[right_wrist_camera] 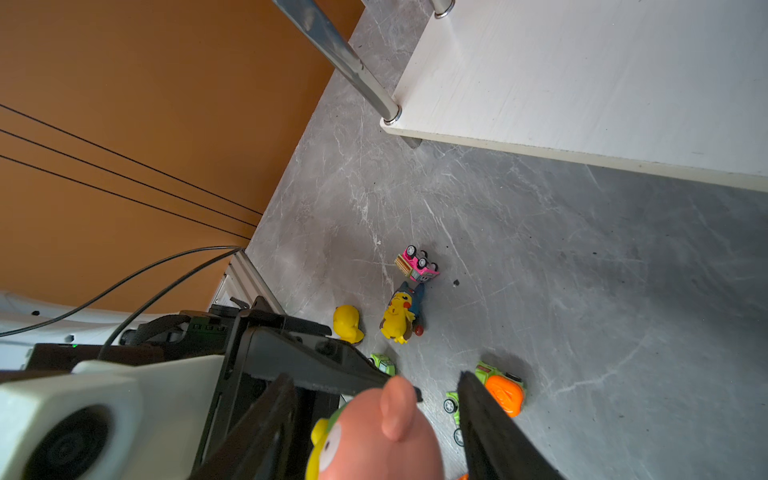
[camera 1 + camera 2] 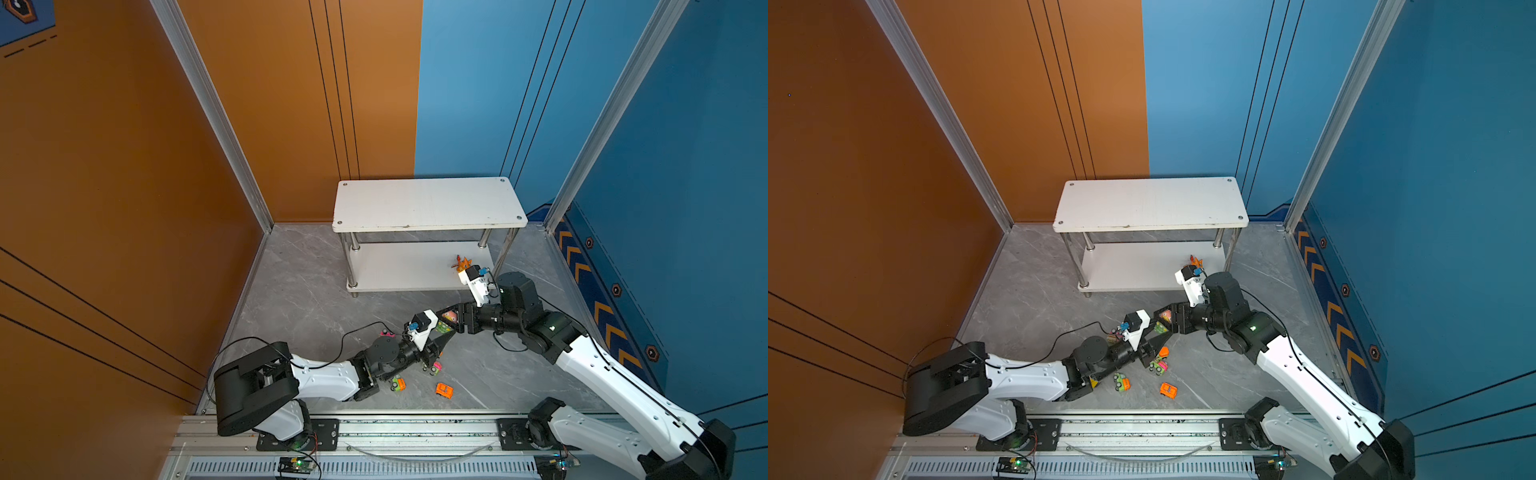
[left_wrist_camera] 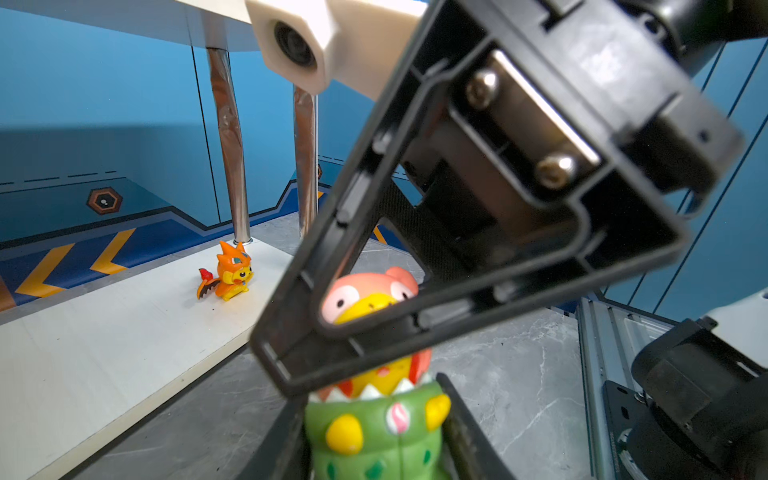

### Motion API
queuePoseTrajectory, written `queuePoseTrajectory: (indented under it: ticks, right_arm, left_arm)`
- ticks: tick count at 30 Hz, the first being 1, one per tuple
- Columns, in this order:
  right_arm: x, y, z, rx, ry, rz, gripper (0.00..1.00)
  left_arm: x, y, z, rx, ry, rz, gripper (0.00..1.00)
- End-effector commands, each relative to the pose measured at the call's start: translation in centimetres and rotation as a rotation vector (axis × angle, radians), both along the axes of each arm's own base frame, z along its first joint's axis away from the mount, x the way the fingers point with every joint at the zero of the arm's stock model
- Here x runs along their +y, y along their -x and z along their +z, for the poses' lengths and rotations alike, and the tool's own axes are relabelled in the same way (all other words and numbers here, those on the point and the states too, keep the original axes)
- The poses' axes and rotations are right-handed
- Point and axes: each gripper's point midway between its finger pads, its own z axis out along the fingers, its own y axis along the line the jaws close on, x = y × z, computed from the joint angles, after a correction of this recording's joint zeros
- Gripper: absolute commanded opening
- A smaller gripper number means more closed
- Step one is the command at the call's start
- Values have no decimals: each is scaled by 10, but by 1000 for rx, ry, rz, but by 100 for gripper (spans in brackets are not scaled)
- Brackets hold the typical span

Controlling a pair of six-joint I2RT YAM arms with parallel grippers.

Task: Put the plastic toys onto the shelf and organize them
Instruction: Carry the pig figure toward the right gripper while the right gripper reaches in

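Step in hand, as judged: a handover above the tabletop (image 2: 311,299). The left gripper (image 3: 376,440) has its jaws clamped on the green body of a pink-headed figurine (image 2: 448,318), held clear of the surface in front of the shelf (image 2: 428,203). The right gripper (image 1: 374,419) faces it with jaws apart on either side of the pink head; contact cannot be confirmed. One orange figurine (image 3: 228,270) stands on the lower board (image 2: 399,266), toward the right arm's side. Other toys lie on the tabletop, among them a pink car (image 1: 417,264) and a yellow figurine (image 1: 397,318). Next move, as judged: the right jaws should seat firmly on the head before the left jaws let go, and the toy should then be carried to the lower board beside the orange figurine.
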Motion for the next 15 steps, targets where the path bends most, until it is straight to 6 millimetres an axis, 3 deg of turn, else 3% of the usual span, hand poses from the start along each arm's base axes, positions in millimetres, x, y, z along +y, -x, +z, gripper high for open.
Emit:
queuePoseTrajectory:
  ticks: [1, 3, 6, 9, 11, 14, 15]
  right_arm:
    - [0, 9, 14, -40, -10, 43, 65]
    - [-2, 10, 12, -39, -1, 42, 61]
    - [-2, 10, 13, -43, -7, 47, 46]
    - [0, 9, 14, -49, -10, 65, 37]
    - [3, 10, 17, -59, -15, 89, 33]
    - [6, 9, 21, -78, -19, 125, 28]
    - [8, 8, 22, -85, -19, 138, 26]
  left_arm:
    - [0, -1, 17, -7, 77, -23, 9]
    - [0, -2, 19, -4, 88, -27, 9]
    - [-2, 0, 20, 0, 92, -38, 10]
    - [-2, -2, 21, 10, 100, -37, 13]
    - [-2, -3, 21, 19, 105, -33, 24]
    - [-2, -3, 24, 30, 119, -44, 55]
    - [-2, -2, 25, 38, 120, -55, 61]
